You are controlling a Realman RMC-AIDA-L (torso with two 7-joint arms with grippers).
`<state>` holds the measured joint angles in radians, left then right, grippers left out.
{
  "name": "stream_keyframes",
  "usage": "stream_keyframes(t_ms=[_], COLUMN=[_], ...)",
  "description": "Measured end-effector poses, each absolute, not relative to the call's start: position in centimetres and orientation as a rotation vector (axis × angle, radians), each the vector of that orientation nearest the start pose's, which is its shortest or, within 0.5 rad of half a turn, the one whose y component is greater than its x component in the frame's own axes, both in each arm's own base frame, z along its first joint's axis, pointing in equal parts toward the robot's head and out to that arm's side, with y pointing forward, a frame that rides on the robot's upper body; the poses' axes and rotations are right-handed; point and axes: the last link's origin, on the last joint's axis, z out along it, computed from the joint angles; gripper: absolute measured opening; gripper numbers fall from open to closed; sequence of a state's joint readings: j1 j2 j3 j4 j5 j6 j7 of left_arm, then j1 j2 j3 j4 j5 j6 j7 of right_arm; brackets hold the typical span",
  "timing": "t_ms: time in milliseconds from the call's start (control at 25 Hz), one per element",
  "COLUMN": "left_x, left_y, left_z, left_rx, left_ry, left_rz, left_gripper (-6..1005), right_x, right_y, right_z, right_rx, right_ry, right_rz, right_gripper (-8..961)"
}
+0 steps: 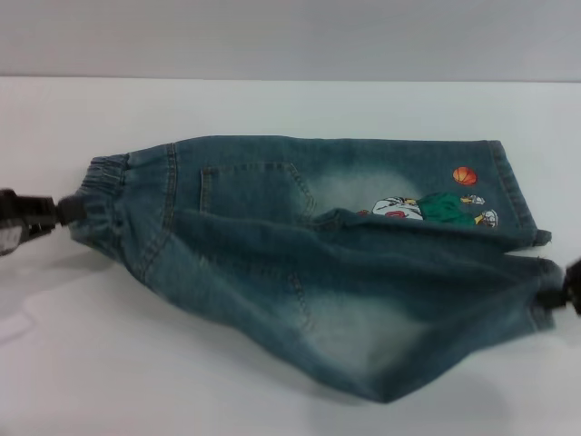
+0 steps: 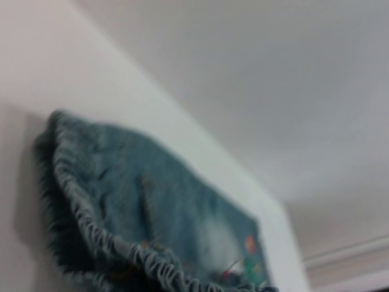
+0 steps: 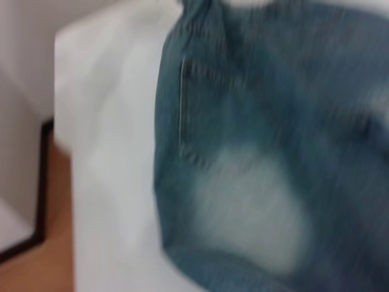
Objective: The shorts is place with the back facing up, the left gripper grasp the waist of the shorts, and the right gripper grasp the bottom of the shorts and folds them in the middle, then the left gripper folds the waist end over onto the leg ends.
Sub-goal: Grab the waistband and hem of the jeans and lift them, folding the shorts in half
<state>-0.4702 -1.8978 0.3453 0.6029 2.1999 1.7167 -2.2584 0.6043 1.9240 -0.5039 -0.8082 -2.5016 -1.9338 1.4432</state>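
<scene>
The blue denim shorts [image 1: 345, 272] lie lengthwise across the white table [image 1: 272, 104]. The ruffled waist [image 1: 104, 195] points left and the leg hems [image 1: 517, 195] point right. My left gripper [image 1: 68, 211] is at the left edge, shut on the waistband. At the far right my right gripper [image 1: 556, 295] is shut on the bunched near hem. The near half of the denim is raised and draped toward the far half, next to the cartoon print [image 1: 427, 209]. The left wrist view shows the crinkled waistband [image 2: 91, 231] close up. Faded denim [image 3: 273, 152] fills the right wrist view.
Bare white tabletop surrounds the shorts, with a grey wall [image 1: 290, 36] behind. In the right wrist view the table's edge [image 3: 67, 152] drops to a wooden floor [image 3: 55, 243].
</scene>
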Motion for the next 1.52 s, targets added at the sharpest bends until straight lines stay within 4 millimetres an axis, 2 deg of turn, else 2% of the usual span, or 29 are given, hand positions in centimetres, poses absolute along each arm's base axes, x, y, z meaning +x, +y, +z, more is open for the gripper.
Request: stream_keyframes(t_ms=[280, 480, 640, 1280, 1520], left_x=[-32.5, -32.2, -31.9, -32.0, -31.8], left_y=[31.0, 32.0, 32.8, 35.4, 36.7], left_z=[9.4, 8.8, 8.0, 6.7, 6.5], left_rx=[-2.061, -2.015, -1.983, -1.800, -1.764], left_ry=[-1.910, -1.892, -1.876, -1.821, -1.782], left_rz=[-1.027, -1.062, -1.080, -1.114, -1.098], left_gripper=[116, 118, 119, 125, 127], right_x=[27.6, 27.5, 28.1, 31.5, 31.7], right_y=[32.4, 33.7, 34.8, 38.5, 39.5], right_z=[10.9, 11.7, 11.3, 7.9, 7.2], right_rx=[-2.806, -2.642, -2.538, -2.316, -2.268], right_ry=[0.533, 0.508, 0.539, 0.734, 0.755], right_rz=[0.538, 0.650, 0.642, 0.456, 0.423], right_gripper=[25, 31, 37, 58, 67])
